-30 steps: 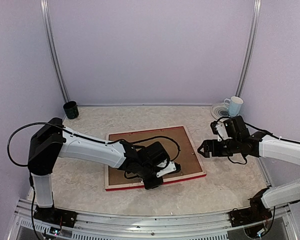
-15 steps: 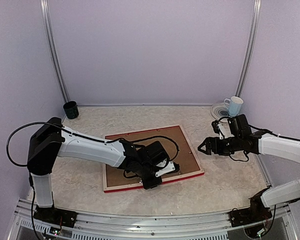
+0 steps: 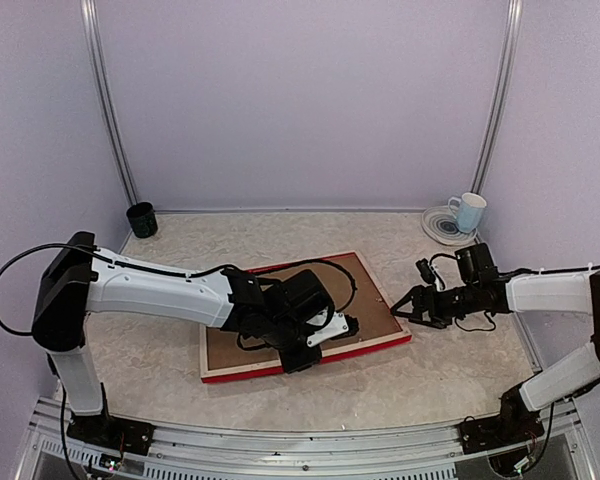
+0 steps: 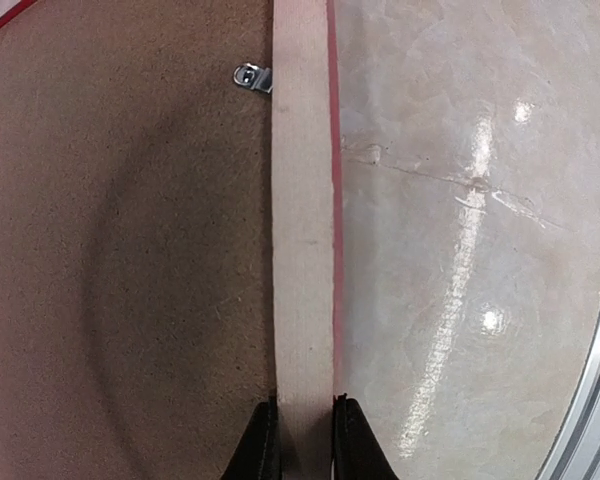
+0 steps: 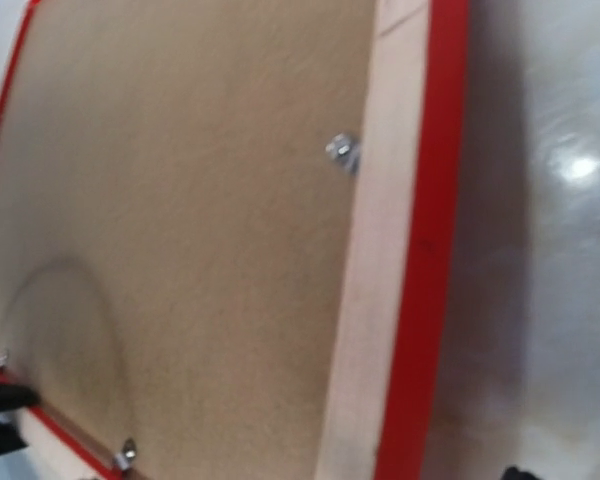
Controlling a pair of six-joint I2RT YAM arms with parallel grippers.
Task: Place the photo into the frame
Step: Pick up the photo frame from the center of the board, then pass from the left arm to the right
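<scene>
A: Left end effector (image 4: 305, 445) is pinched narrow on the near rail of the frame (image 4: 302, 230). It has nudged the frame a little leftward on the tabletop (image 3: 180, 240) over the last second.
B: Right end effector (image 3: 404, 307)?
A: Jaws wide, holding nothing. It has dropped in just beside the frame's right edge.
B: The photo?
A: Not visible. The frame lies face down, backing board (image 3: 372, 298) up, so this is probably repositioning before the back gets opened.

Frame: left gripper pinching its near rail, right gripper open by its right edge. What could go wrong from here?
1. The left gripper grips only the narrow near rail of the frame; it could slip or twist loose.
2. The open right gripper sits close to the right edge and could bump it.
</scene>
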